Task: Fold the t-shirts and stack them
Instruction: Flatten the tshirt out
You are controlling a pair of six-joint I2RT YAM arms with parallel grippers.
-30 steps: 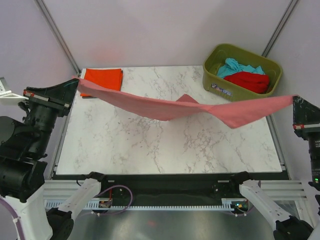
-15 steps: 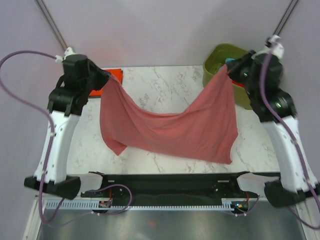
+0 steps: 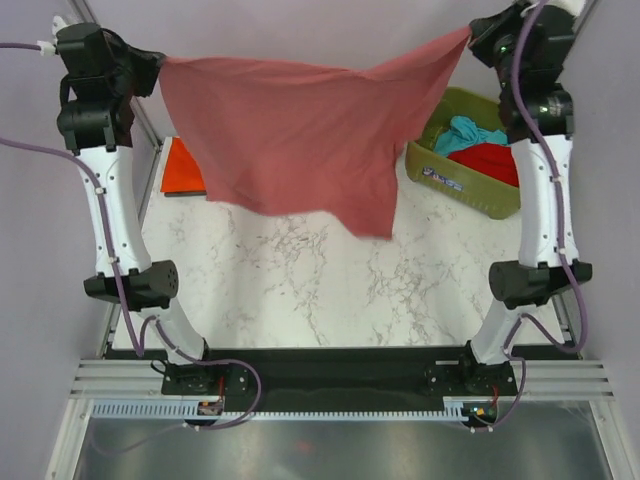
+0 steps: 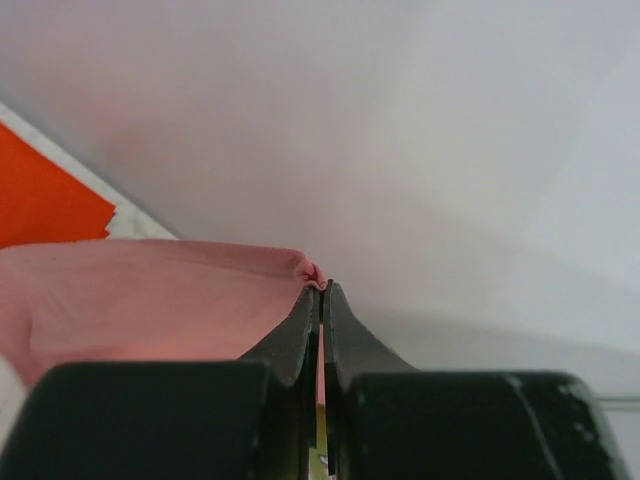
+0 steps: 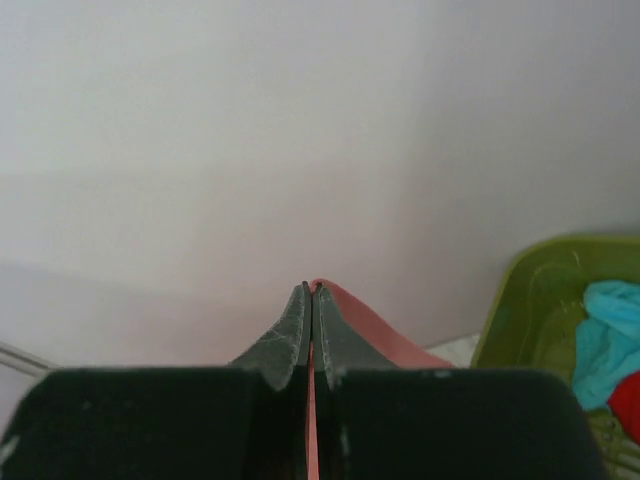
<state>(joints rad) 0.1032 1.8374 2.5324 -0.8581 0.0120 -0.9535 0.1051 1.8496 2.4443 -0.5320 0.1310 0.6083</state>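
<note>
Both arms are reaching high toward the back of the cell, and the dusty pink t-shirt (image 3: 290, 140) is hanging between them as a broad sheet. The left gripper (image 3: 155, 62) is pinching 1 top corner; in the left wrist view its fingers are pressed together with a thin line of pink cloth between them. The right gripper (image 3: 472, 32) is clamping the other top corner the same way, with pink cloth showing in its closed jaws in the right wrist view.

0.5 s ago the arms were lower and closer together, and the shirt was sagging in a deep curve with its hem near the front edge of the surface (image 3: 300, 290). Now the top edge is running nearly straight between the 2 grippers, and the cloth is hanging over the far half of the surface. Its lowest point seems to be hanging clear of the marble, though the overhead angle makes that hard to judge.

The folded orange-red t-shirt (image 3: 183, 168) is lying at the far left corner, partly hidden behind the pink cloth. The olive-green bin (image 3: 480, 195) is sitting at the far right, holding a teal shirt (image 3: 468, 133) and a red shirt (image 3: 495, 160).
</note>
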